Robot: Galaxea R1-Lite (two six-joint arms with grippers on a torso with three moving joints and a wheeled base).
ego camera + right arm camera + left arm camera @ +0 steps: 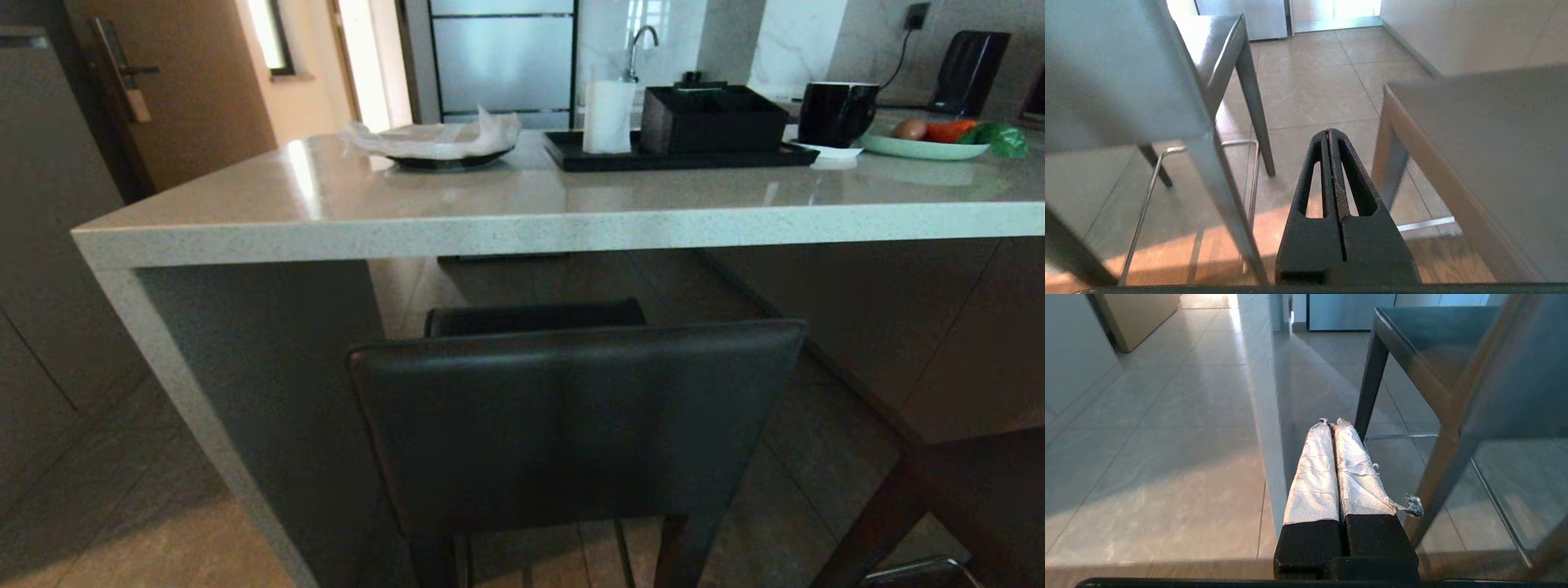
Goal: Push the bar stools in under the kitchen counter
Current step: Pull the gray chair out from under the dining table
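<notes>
The kitchen counter [506, 224] spans the head view, a pale speckled slab on a panel side [269, 392]. One bar stool [571, 425] stands right before me, its dark backrest nearest and its seat pointing under the slab. A second bar stool [971, 498] shows at the lower right. Neither gripper shows in the head view. My left gripper [1331, 422], its fingers wrapped in pale tape, is shut and empty, low between the counter's panel side [1261, 400] and the stool [1437, 343]. My right gripper [1328, 132] is shut and empty, low between the two stools [1118, 77] [1490, 139].
On the counter sit a plate with crumpled paper [441, 143], a black tray [678, 155] with a white roll and a black box, a black mug [837, 113] and a plate of vegetables [939, 139]. A door [171, 82] stands far left. Thin footrest bars [1249, 171] cross near the tiled floor.
</notes>
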